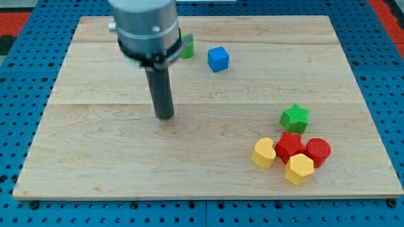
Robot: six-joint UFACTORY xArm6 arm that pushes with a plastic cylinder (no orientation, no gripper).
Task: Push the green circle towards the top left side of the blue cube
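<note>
The blue cube (218, 59) sits near the view's top, right of centre. The green circle (187, 49) lies just left of it and slightly higher, mostly hidden behind the arm's grey body; only its right edge shows. My tip (165, 116) rests on the board well below and to the left of both, near the board's middle left.
A cluster sits at the view's lower right: a green star (295, 118), a red star (290, 146), a red cylinder (318, 151), a yellow heart (264, 152) and a yellow hexagon (299, 168). The wooden board (95, 157) lies on a blue pegboard.
</note>
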